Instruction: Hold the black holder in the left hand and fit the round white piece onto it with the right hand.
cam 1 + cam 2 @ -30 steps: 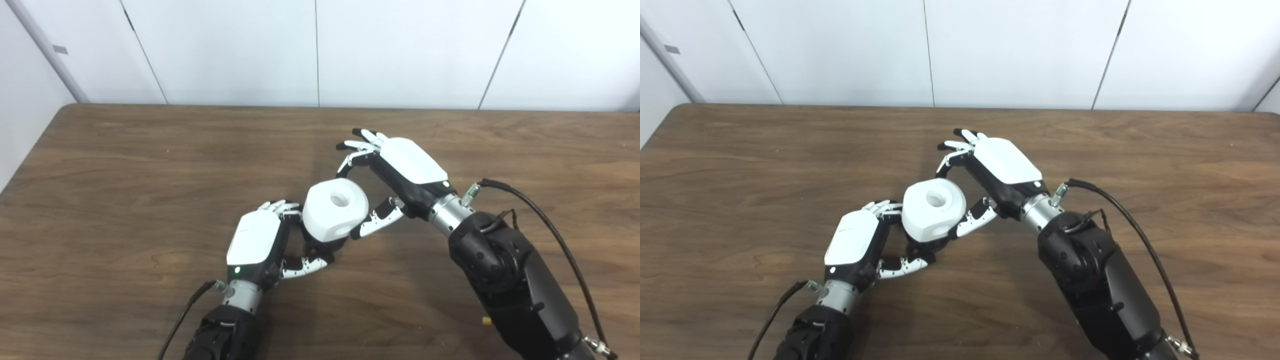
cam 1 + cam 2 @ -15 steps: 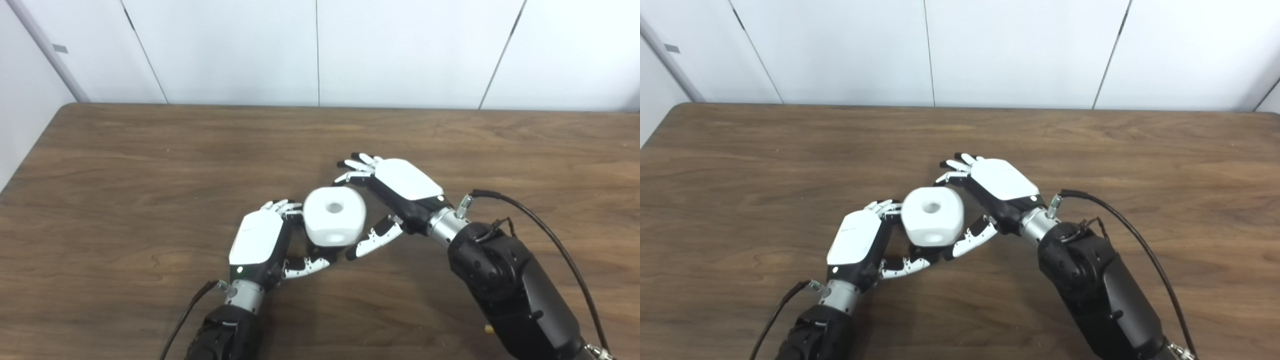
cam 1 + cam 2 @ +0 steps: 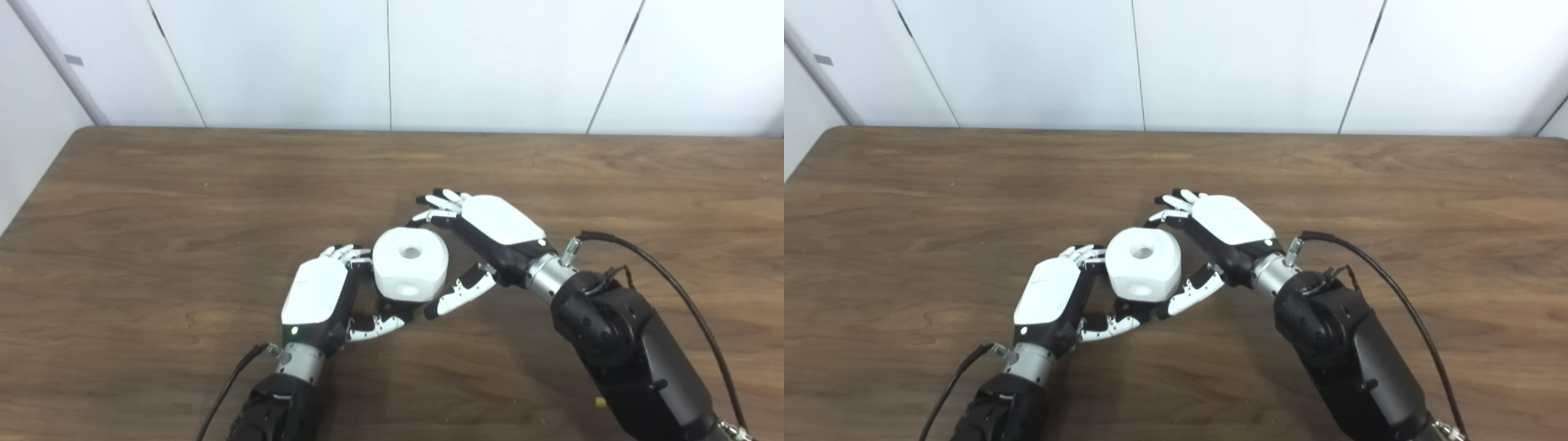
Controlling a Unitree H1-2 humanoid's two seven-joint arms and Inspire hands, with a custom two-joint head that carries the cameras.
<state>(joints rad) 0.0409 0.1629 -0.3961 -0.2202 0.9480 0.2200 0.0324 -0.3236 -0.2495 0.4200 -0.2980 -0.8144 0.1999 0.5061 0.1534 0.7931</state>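
Left eye view: the left hand [image 3: 318, 297] sits near the middle of the wooden table [image 3: 153, 202], fingers and thumb curled around the black holder [image 3: 392, 305]. Only a dark sliver of the holder shows below the white piece, so the grip is prob. firm but can't be fully confirmed. The round white piece [image 3: 409, 264] sits on top of the holder, its centre hole facing up and toward the cam. The right hand [image 3: 484, 236] is just right of it: fingers reach over the far rim and touch it, thumb lies low on the near-right side. It's not clear that the thumb presses the piece, so whether this hand clamps it or only rests on it can't be told.

Right eye view: same layout, seen a bit from the right. The white piece [image 3: 1143, 264] covers nearly all of the holder [image 3: 1130, 307]; the left hand [image 3: 1048, 301] wraps it from the left, and the right hand [image 3: 1224, 236] cups the piece from the far-right side. The piece looks level, with no obvious gap below, though the seam is hidden.

Judgement: the step is the final seating. To do it well, keep the left hand steady as the reaction pt, push straight down along the hole axis w/ the right hand, avoid sideways force that could cock the piece, and let go only once it sits flush.
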